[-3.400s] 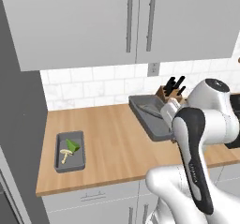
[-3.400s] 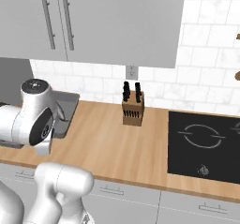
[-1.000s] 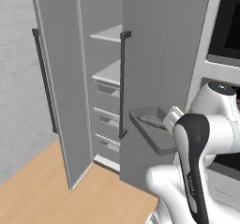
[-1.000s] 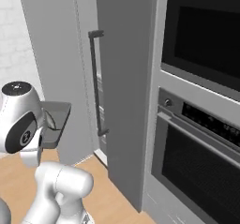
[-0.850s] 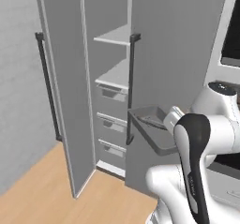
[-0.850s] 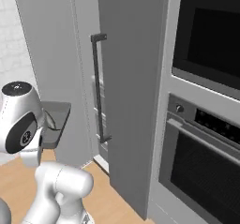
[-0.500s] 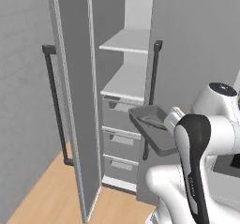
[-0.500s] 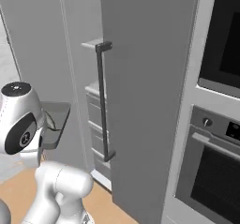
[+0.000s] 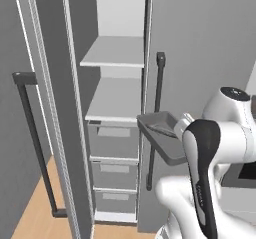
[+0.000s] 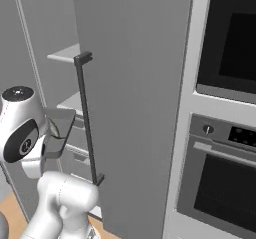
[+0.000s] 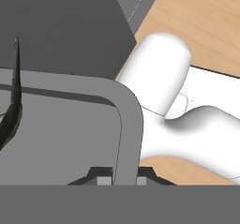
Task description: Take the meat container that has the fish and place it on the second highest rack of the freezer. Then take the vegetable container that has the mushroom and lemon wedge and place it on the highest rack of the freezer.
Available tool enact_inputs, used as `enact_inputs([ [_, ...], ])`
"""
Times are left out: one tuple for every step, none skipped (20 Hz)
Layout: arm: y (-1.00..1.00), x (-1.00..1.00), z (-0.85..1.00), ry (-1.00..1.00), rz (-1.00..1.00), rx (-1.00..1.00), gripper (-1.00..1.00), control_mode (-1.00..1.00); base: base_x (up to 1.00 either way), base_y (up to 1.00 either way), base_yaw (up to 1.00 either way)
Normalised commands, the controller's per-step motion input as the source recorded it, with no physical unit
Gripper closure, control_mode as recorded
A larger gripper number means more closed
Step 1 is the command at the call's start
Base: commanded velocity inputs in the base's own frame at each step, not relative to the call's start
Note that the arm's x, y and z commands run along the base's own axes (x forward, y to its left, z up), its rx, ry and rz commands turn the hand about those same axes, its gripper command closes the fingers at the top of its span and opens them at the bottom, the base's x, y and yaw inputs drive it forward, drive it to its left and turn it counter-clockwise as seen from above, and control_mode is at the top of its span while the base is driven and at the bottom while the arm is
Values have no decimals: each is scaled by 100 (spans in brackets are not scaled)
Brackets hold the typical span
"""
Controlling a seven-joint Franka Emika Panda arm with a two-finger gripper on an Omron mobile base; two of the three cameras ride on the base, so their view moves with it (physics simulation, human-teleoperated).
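My base has swung from the surface to the open freezer [image 9: 115,108], so its shelves now stand just ahead. My gripper [image 11: 119,178] stays clamped on the rim of the meat container [image 9: 162,135], the fish [image 11: 11,110] lying inside. Next I judge it goes onto the second-highest rack [image 9: 117,100].

A kitchen: tall grey freezer [image 9: 115,108] standing open beside a built-in black oven [image 10: 220,193].
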Motion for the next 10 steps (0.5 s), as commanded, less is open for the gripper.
enact_inputs([
  [0, 0, 0, 0, 0, 0, 100, 100, 0, 25, -5],
  [0, 0, 0, 0, 0, 0, 100, 100, 0, 48, -8],
  [0, 0, 0, 0, 0, 0, 100, 100, 0, 59, -9],
  [0, 0, 0, 0, 0, 0, 100, 100, 0, 55, -9],
  [0, 0, 0, 0, 0, 0, 100, 100, 2, 46, -9],
  [0, 0, 0, 0, 0, 0, 100, 100, 5, 47, -10],
  [0, 0, 0, 0, 0, 0, 100, 100, 10, 48, -13],
  [0, 0, 0, 0, 0, 0, 100, 100, 28, 43, -17],
  [0, 0, 0, 0, 0, 0, 100, 100, 40, 35, -19],
  [0, 0, 0, 0, 0, 0, 100, 100, 68, 16, -26],
])
